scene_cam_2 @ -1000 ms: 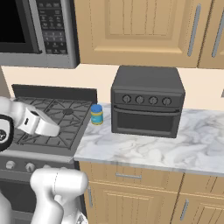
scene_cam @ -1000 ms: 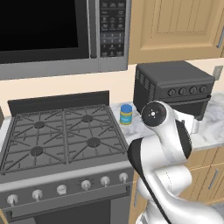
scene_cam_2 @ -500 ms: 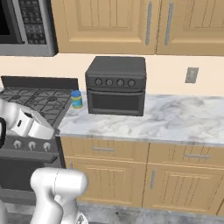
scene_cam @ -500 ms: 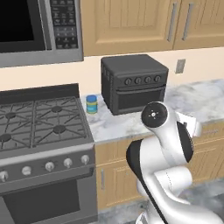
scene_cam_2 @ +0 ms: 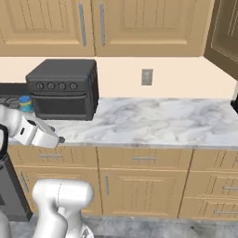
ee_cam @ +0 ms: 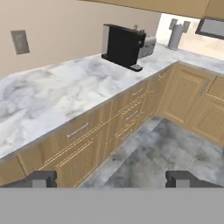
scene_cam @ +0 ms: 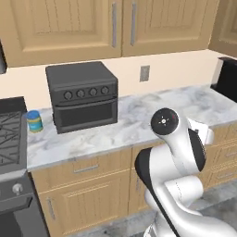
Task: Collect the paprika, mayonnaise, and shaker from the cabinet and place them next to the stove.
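Note:
The mayonnaise (scene_cam: 33,121) (scene_cam_2: 25,103), a squat jar with a blue lid, stands on the marble counter beside the stove (scene_cam: 9,134), left of the black toaster oven. The paprika and the shaker are out of view. Light wood cabinet (scene_cam: 92,23) (scene_cam_2: 60,21) doors with long grey bar handles are closed above the counter. My gripper (ee_cam: 111,179) is open and holds nothing, its fingertips (ee_cam: 40,178) far apart. It hangs in front of the counter edge, well right of the jar, and looks along the counter and the floor. The hand (scene_cam_2: 46,136) shows at the lower left of the right base view.
A black toaster oven (scene_cam: 83,95) (scene_cam_2: 62,88) stands on the counter. A black coffee machine (ee_cam: 124,43) sits farther right near the corner, with grey objects (ee_cam: 177,33) beyond it. A wall outlet (scene_cam: 145,73) is on the backsplash. Drawer fronts (scene_cam_2: 144,160) line the counter's base.
The base has driven to the right, so the whole scene slid left: the microwave left the views and the stove reached the left edge. The gripper stays open and empty.

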Robot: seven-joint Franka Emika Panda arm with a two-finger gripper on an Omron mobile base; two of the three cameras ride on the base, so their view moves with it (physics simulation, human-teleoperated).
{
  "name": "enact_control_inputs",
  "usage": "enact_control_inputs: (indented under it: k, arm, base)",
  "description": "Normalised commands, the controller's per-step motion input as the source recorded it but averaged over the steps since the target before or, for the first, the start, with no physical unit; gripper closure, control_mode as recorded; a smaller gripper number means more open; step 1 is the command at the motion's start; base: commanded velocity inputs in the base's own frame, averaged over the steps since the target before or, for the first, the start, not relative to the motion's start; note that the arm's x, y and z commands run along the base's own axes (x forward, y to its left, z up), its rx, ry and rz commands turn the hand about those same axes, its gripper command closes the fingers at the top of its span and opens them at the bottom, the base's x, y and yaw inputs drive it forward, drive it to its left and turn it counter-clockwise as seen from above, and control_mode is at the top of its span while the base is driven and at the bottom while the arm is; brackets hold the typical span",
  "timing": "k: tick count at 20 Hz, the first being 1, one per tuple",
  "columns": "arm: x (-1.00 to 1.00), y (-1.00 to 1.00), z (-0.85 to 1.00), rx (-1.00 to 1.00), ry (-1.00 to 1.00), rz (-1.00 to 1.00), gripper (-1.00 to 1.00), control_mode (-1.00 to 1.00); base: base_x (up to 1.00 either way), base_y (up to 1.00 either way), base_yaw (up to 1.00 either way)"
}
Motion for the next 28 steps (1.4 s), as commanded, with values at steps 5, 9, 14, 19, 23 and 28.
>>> enact_control_inputs:
  k: [5,9,14,19,23,28]
  arm:
    - [0.00,0.00,0.00,0.00,0.00,0.00,-1.00,1.00]
    - [0.00,0.00,0.00,0.00,0.00,0.00,-1.00,1.00]
    - [0.00,0.00,0.00,0.00,0.00,0.00,-1.00,1.00]
    - [0.00,0.00,0.00,0.00,0.00,0.00,-1.00,1.00]
    - [0.00,0.00,0.00,0.00,0.00,0.00,-1.00,1.00]
    - [0.00,0.00,0.00,0.00,0.00,0.00,-1.00,1.00]
  base:
    - [0.01,-1.00,-0.14]
    - [-0.07,-1.00,-0.09]
    - [-0.23,-1.00,-0.03]
    - [-0.52,-1.00,0.00]
    - [-0.35,-1.00,0.00]
    - [0.11,-1.00,0.00]
